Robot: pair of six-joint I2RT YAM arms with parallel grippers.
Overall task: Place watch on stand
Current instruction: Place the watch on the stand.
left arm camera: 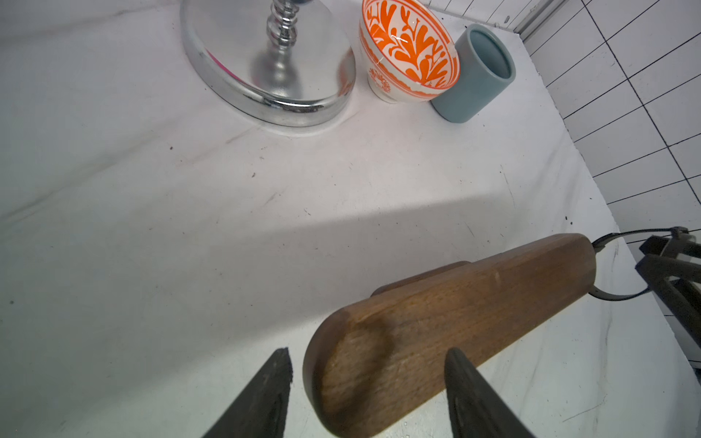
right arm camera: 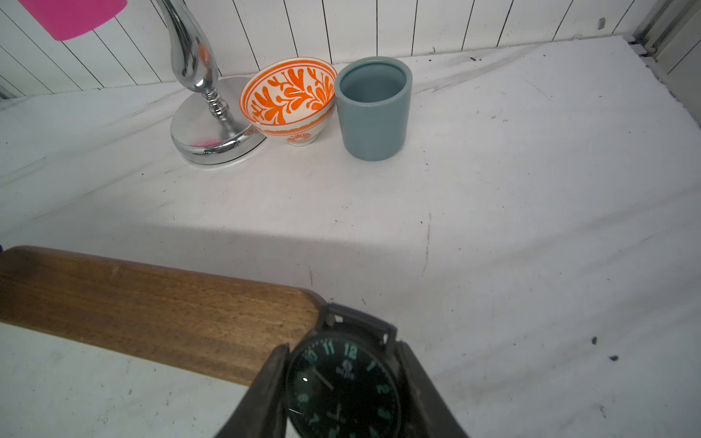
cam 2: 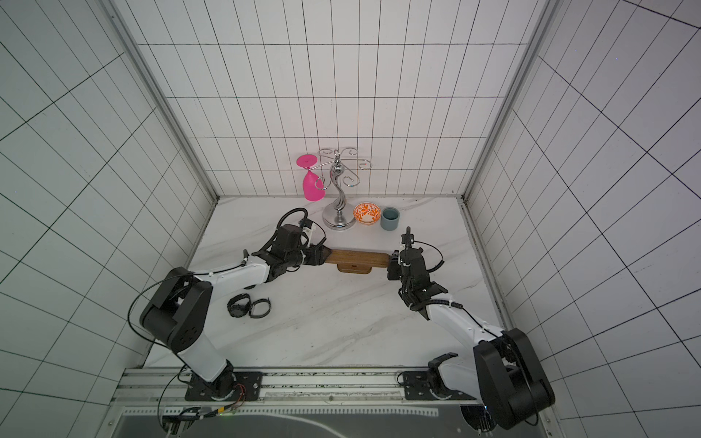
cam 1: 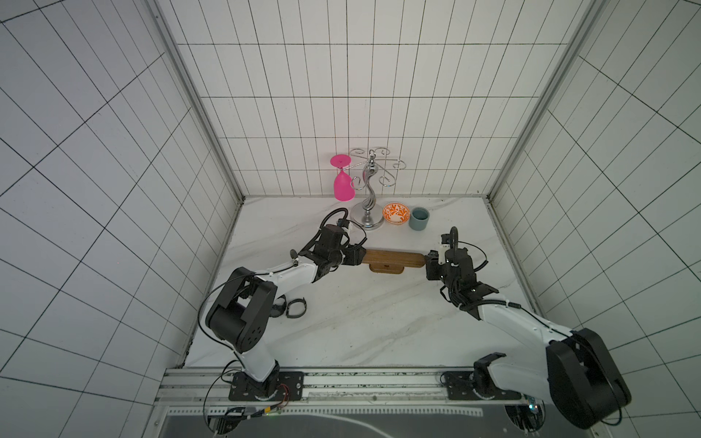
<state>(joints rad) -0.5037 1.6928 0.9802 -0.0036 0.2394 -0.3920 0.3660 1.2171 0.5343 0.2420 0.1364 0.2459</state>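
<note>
The stand [right arm camera: 151, 303] is matt, grainy brown wood, the watch [right arm camera: 341, 386] has a glossy glass face, the rack [right arm camera: 212, 129] is mirror-bright chrome, the bowl [right arm camera: 290, 94] is shiny glazed ceramic (the cup [right arm camera: 373, 121] looks duller), and the marbled white table [right arm camera: 493, 227] is scuffed.

The only readable marks are on the watch [right arm camera: 341, 386], seen in the right wrist view: teal hour numerals set around its dark face. The 10, 11 and 12 read clearly, side by side, and 1 and 2 follow after the 12. The remaining numerals are blurred or cut off by the picture's edge and cannot be told. Just inward of the 12, toward the centre, is a small emblem with a short line of lettering, too blurred to read
</note>
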